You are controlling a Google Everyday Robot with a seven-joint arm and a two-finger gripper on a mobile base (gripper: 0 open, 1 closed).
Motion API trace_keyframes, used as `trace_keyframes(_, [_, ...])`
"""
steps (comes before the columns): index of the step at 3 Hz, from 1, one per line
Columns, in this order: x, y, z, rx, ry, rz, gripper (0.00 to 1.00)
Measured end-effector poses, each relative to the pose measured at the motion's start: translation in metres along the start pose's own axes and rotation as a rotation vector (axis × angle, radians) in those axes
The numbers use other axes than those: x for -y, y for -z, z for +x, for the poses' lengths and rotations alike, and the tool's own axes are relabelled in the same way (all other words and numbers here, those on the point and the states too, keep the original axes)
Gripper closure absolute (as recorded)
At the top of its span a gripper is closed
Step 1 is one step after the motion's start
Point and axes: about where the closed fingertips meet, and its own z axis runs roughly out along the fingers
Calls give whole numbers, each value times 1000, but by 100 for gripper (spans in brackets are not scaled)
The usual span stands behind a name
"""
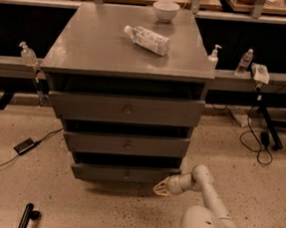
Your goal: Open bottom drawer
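Grey drawer fronts with round knobs: 3, incl. slim bottom drawer point(103, 173) | white round bowl point(166, 10): 1 | clear plastic bottles: 2, lying bottle point(147, 39) on grey worktop point(89, 46), upright bottle point(245, 61) | pump dispensers: 2, left dispenser point(27, 54), right dispenser point(214, 56) | pale claw point(161, 188): 1, low by bottom drawer's right end

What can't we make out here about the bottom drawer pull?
Camera view, claw low by the bottom drawer's right front corner: contact too small to tell.
Camera view, drawer inside: hidden under the middle drawer.
Camera view, arm: cut off by the lower edge.
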Motion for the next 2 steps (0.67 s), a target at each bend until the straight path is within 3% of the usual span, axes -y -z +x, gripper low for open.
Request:
trace_keyframes(1, [4,15,6,-55,45,22,100])
trace_keyframes(2, [22,51,18,-215,64,72,100])
